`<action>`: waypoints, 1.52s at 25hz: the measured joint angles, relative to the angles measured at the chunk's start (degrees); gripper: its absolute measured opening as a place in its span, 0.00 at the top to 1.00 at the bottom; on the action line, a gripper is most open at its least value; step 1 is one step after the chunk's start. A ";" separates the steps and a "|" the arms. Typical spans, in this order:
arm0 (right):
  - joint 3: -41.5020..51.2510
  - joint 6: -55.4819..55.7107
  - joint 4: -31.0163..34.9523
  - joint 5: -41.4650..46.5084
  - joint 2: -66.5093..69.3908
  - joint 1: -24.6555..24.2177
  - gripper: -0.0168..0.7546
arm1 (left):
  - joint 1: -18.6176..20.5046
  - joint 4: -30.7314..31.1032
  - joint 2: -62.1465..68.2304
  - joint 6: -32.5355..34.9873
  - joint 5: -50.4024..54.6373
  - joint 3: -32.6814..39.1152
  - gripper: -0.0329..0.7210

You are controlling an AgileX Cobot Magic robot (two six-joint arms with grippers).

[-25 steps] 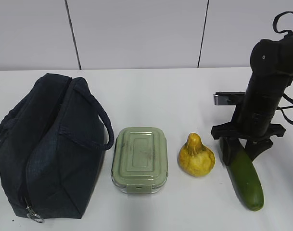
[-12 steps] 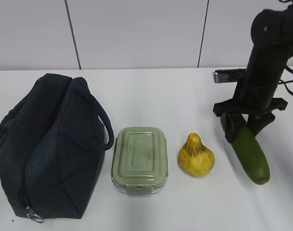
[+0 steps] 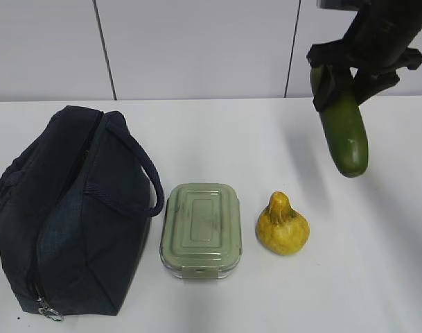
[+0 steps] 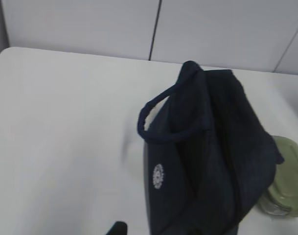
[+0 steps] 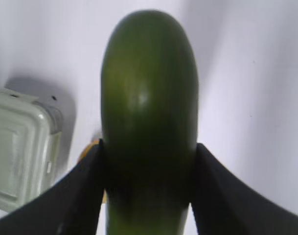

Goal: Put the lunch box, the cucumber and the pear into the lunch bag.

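Observation:
My right gripper (image 3: 344, 82) is shut on the dark green cucumber (image 3: 344, 132), which hangs well above the table at the far right. In the right wrist view the cucumber (image 5: 149, 98) fills the gap between the black fingers (image 5: 82, 191). The yellow pear (image 3: 283, 225) and the sage-lidded lunch box (image 3: 201, 229) lie side by side on the table. The navy lunch bag (image 3: 65, 215) stands at the left, and its top shows an opening. In the left wrist view the lunch bag (image 4: 207, 156) lies ahead, and only one dark fingertip (image 4: 118, 228) shows at the bottom edge, holding nothing.
The white table (image 3: 224, 139) runs back to a pale panelled wall (image 3: 197, 48). The bag's handles (image 3: 138, 170) loop towards the lunch box, and a metal zipper pull (image 3: 50, 313) sits at its near end. The lunch box's corner (image 4: 288, 196) shows beside the bag.
My right gripper has risen with the cucumber, lifting it off the table to high at the right. The bag, the lunch box and the pear have not moved.

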 joint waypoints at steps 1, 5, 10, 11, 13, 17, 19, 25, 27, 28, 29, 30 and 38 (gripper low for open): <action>-0.32 -0.24 1.22 0.12 -0.43 0.00 0.49 | 0.00 -1.93 1.72 1.79 -1.33 -0.16 0.64; -0.59 -2.56 7.12 0.56 -1.36 0.00 0.49 | 0.00 -8.70 9.35 5.59 -7.82 -0.38 0.64; -0.59 -5.96 13.61 0.82 -1.36 0.00 0.49 | 0.00 -16.42 21.80 8.06 -9.93 -2.25 0.63; -0.59 -6.45 14.74 0.82 -1.36 0.00 0.49 | 0.00 -17.65 24.64 9.37 -10.08 -3.01 0.63; -0.59 -7.48 17.16 0.82 -1.36 0.00 0.49 | 0.00 -19.86 30.54 11.29 -10.22 -4.98 0.61; -0.59 -9.85 22.49 0.82 -1.36 0.00 0.49 | 0.00 -21.53 42.55 12.48 -8.25 -8.92 0.56; -0.59 -11.36 25.13 0.82 -1.36 0.00 0.49 | -0.22 -21.61 48.08 13.68 -7.37 -10.53 0.55; -0.59 -13.18 29.07 0.82 -1.36 0.26 0.49 | -2.26 -21.65 60.92 16.01 -7.58 -14.53 0.55; -0.59 -13.51 29.21 0.82 -1.36 0.95 0.49 | -3.26 -21.72 63.42 16.32 -7.97 -15.13 0.55; -0.59 -13.59 29.21 0.82 -1.36 1.42 0.49 | -3.74 -21.72 64.24 16.49 -8.26 -15.24 0.55; -0.59 -13.59 29.24 0.82 -1.36 2.12 0.49 | -4.29 -21.78 65.08 16.53 -8.58 -15.29 0.55; -0.59 -13.64 29.34 0.82 -1.36 2.96 0.49 | -4.77 -21.78 65.85 16.56 -8.86 -15.29 0.57; -0.59 -14.79 36.70 -1.41 -0.31 10.57 0.49 | -5.45 -22.52 67.66 16.90 -10.52 -15.29 0.96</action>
